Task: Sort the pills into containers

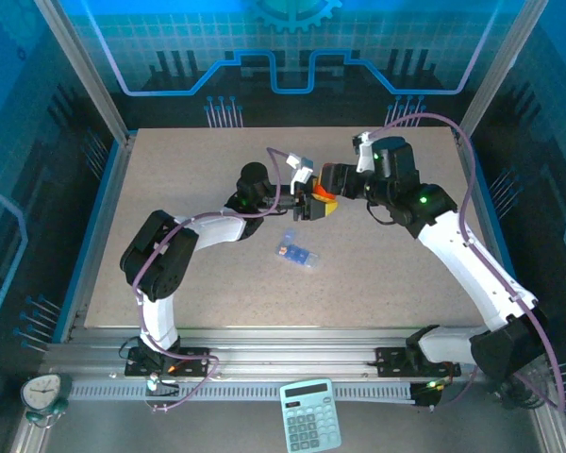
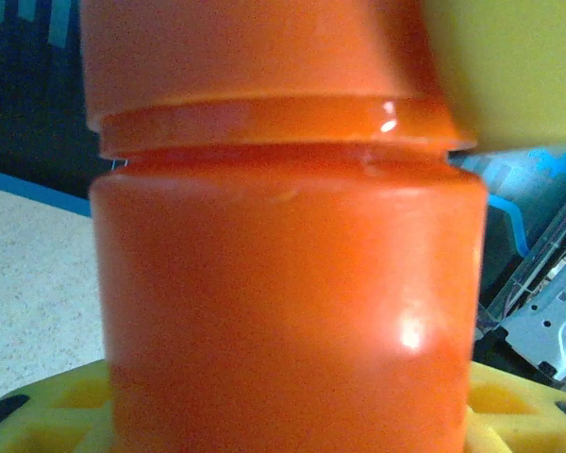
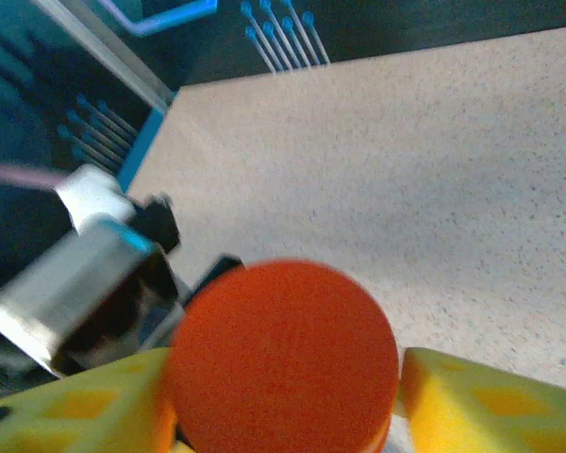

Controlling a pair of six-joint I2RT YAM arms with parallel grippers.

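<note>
Top external view: my left hand is gripping the orange bottle. My right hand is sitting around its cap; squeezing or not, I cannot tell. The pill box is lying on the bench, probably light and slippery, so I would aim for its long sides.

Robotics lab test cell. Aluminium-profile frame encloses speckled table. Blue backdrop panels, gear-and-circuit print. Left arm, right arm bolted to slotted rail. Calculator, alarm clock at near edge.
</note>
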